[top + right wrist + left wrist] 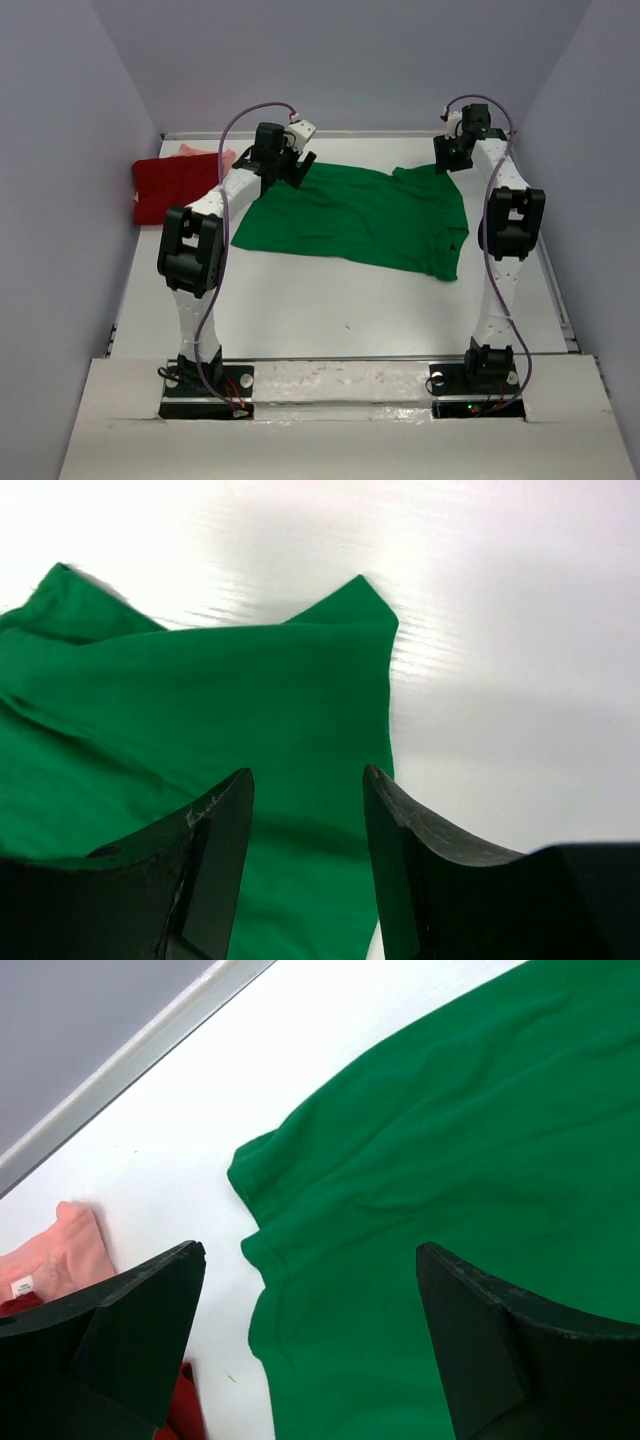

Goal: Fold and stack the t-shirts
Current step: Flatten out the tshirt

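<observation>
- You have a white table (350, 310) in front of you, closed in by plain grey walls (340, 60) on the left, the far side and the right.
- Count three t-shirts, one of each colour, and two arms, each with one gripper.
- The green t-shirt (360, 215) lies spread open and rumpled across the middle of the table.
- The dark red t-shirt (172, 188) sits folded at about 10 o'clock, near the left wall.
- The salmon-pink t-shirt (205, 152) shows at the red one's far edge. Your left wrist view shows a small white label (22, 1286) on it.
- Your left gripper (300, 165) hangs over the green shirt's corner at 11 o'clock, its fingers spread wide with nothing between them.
- Your right gripper (447, 158) hangs over the green shirt's corner at 1 o'clock, its fingers parted less widely and gripping nothing.
</observation>
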Robot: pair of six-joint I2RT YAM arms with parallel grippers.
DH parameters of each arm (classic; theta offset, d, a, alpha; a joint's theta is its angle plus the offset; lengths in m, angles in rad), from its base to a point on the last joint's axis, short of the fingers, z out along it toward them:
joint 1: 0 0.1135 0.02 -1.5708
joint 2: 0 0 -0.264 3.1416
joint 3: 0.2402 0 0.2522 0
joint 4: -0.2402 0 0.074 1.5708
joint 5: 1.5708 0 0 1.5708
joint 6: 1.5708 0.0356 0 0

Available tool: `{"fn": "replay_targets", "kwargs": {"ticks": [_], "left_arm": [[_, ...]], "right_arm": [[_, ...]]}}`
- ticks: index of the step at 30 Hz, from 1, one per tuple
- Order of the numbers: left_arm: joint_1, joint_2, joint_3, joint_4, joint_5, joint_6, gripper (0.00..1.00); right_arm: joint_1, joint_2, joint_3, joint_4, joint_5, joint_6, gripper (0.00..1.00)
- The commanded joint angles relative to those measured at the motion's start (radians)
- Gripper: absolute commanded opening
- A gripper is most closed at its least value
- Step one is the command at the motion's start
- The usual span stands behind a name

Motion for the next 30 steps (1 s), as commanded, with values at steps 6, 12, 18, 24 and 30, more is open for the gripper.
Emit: {"fn": "replay_targets", "kwargs": {"ticks": [6, 12, 18, 24, 30], "left_arm": [[-0.004, -0.031, -0.042, 0.070, -0.046, -0.004, 0.99], [-0.026, -0.114, -0.107, 0.075, -0.066, 0.016, 0.99], [-0.049, -0.163, -0.136, 0.073, -0.116, 0.028, 0.99], [-0.066, -0.191, -0.171, 0.072, -0.141, 0.030, 0.99], [-0.087, -0.203, -0.176, 0.064, -0.164, 0.039, 0.99]], "right_arm": [[-0.026, 0.102, 0.163, 0.002, -0.051, 0.003, 0.53], [-0.077, 0.156, 0.218, 0.002, -0.143, 0.045, 0.53], [-0.097, 0.192, 0.230, 0.012, -0.185, 0.049, 0.54], [-0.117, 0.226, 0.249, 0.014, -0.221, 0.049, 0.55], [-0.117, 0.251, 0.249, -0.014, -0.294, 0.049, 0.55]]}}
